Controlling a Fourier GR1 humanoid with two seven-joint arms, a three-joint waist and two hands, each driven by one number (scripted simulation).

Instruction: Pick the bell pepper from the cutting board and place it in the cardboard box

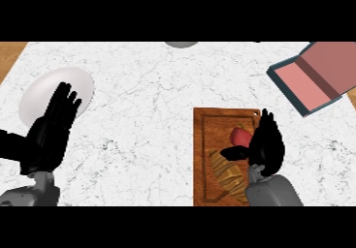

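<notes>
**Pepper partly hidden under the right hand on the board**

Marble counter point(159, 97) fills most of the head view, with strips of wooden surface point(8, 55) showing at its upper left and right edges. The cutting board point(209, 145) lies lower right of centre; its near end runs out of view and its right side is covered by the right forearm. On the board, most of the red bell pepper point(241, 136) shows, just left of the right hand point(266, 140). That hand lies over the pepper's right side with its fingers pointing away from the robot and the thumb reaching left below the pepper; whether the fingers actually close on it cannot be told from here, since the hand hides the contact. A yellowish-brown patch point(227, 169) on the board below the pepper is too unclear to name.

The cardboard box point(320, 72) sits at the upper right, tilted, well apart from the board, its pink inside showing and its far corner cut off by the edge.

The left hand point(55, 121) rests at the left, fingers straight and spread, holding nothing. Its fingertips overlap a white plate point(55, 87). A grey round object point(181, 44) is cropped at the top edge.
</notes>
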